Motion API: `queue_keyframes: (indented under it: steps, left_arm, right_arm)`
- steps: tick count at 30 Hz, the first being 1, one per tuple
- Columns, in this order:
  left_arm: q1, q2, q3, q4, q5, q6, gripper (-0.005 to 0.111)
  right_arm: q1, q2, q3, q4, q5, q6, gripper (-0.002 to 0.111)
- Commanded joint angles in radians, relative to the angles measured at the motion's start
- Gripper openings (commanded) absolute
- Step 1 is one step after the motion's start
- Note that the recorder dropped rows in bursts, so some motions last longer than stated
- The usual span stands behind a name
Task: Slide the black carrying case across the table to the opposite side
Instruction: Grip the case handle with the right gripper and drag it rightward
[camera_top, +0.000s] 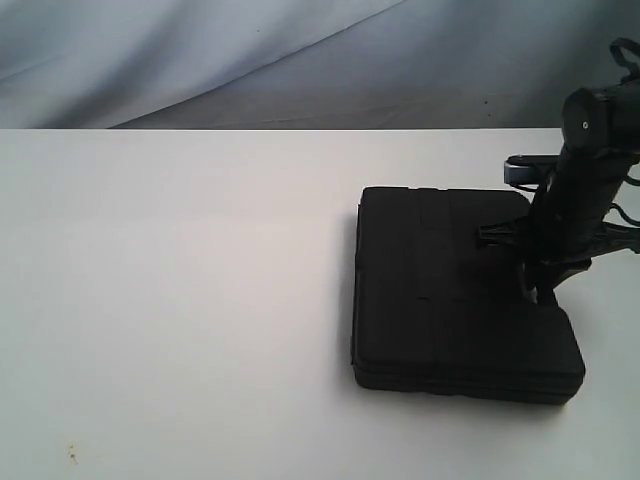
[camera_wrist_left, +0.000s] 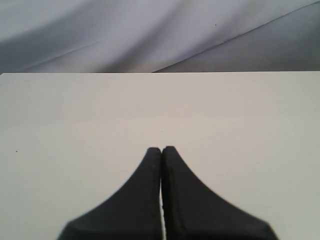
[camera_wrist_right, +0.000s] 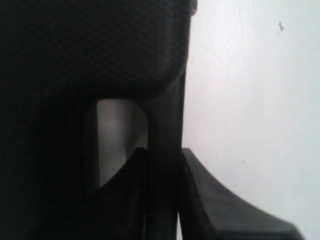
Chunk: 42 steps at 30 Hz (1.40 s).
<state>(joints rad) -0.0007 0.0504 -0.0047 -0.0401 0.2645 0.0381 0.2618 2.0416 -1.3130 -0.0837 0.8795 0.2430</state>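
Observation:
The black case (camera_top: 450, 290) lies flat on the white table (camera_top: 180, 300), right of the middle in the exterior view. My right gripper (camera_top: 535, 285) comes down at the case's right edge. In the right wrist view the case (camera_wrist_right: 90, 50) fills most of the picture, and the right gripper (camera_wrist_right: 164, 155) is shut on the thin handle bar (camera_wrist_right: 165, 120), with one finger in the handle slot (camera_wrist_right: 117, 140) and the other outside against the table. My left gripper (camera_wrist_left: 161, 149) is shut and empty over bare table (camera_wrist_left: 75, 115); it is out of the exterior view.
A grey cloth backdrop (camera_top: 250, 60) hangs behind the table's far edge. A few small specks (camera_top: 71, 455) mark the tabletop near the front left corner. White tabletop stretches left of the case.

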Motion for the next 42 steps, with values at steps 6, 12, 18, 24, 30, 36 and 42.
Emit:
queue_keyframes:
  steps: [6, 12, 18, 24, 30, 36, 42]
  left_arm:
    - [0.002, -0.004, 0.005, 0.0, -0.003, -0.004, 0.0]
    - [0.002, -0.004, 0.005, 0.0, -0.003, -0.006, 0.0]
    - [0.002, -0.004, 0.005, 0.0, -0.003, -0.006, 0.0]
    - [0.002, -0.004, 0.005, 0.0, -0.003, -0.003, 0.0]
    - [0.002, -0.004, 0.005, 0.0, -0.003, -0.003, 0.0]
    - [0.002, -0.004, 0.005, 0.0, -0.003, -0.006, 0.0]
    - [0.002, -0.004, 0.005, 0.0, -0.003, -0.006, 0.0]
  right_arm:
    - [-0.04, -0.024, 0.004, -0.059, 0.002, -0.026, 0.0]
    - [-0.054, -0.024, 0.004, -0.061, 0.006, -0.037, 0.0]
    - [-0.054, -0.024, 0.004, -0.061, 0.006, -0.053, 0.0]
    - [-0.054, -0.024, 0.004, -0.069, 0.002, -0.056, 0.0]
    - [-0.054, -0.024, 0.004, -0.072, 0.0, -0.056, 0.0]
    - [-0.054, -0.024, 0.004, -0.085, 0.0, -0.056, 0.0]
    - [-0.054, -0.024, 0.004, -0.088, -0.001, -0.056, 0.0]
